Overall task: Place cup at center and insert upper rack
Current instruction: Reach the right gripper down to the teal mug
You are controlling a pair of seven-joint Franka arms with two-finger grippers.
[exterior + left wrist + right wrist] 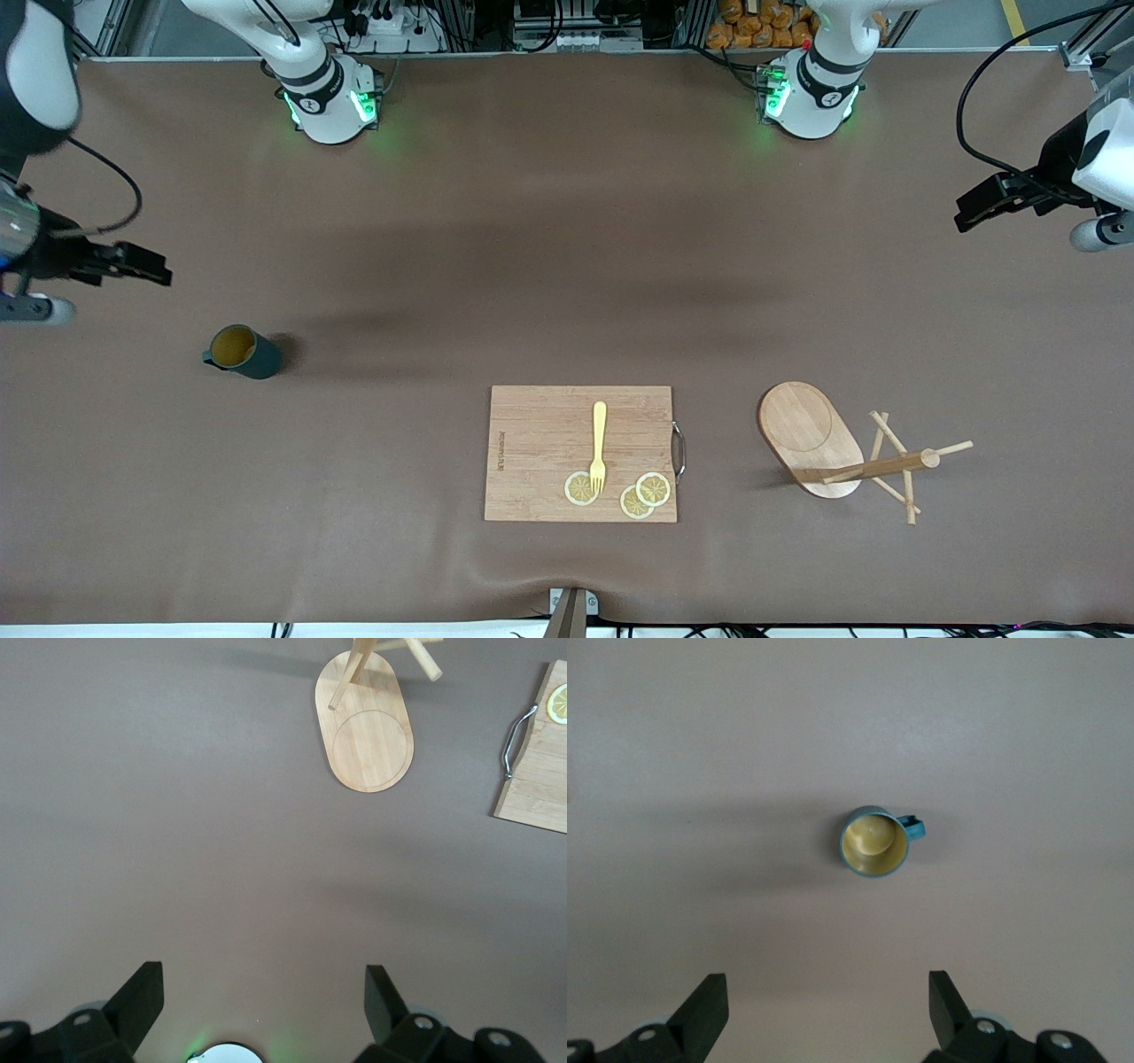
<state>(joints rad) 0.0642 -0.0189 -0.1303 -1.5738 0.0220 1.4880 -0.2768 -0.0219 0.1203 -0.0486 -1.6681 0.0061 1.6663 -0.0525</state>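
Even overhead light, soft shadows under the cup [241, 352] and across the table [567, 221]; right wrist view looks washed out and slightly soft

A robotics lab: two bench-mounted arms [310, 80], aluminium framing, loose cables [1001, 97] around the table [567, 266]

A wide table [567, 221] fills nearly everything, covered edge to edge with a plain matte brown mat. Soft shadows stretch across its middle. At twelve o'clock, past the table's edge, stand metal frame rails, bundles of black cables [549, 22] and a heap of orange-brown packets [762, 22]. Green light glows on the mat at eleven and one o'clock. At six o'clock a small grey bracket [571, 607] sits on the table's edge, above a white strip.
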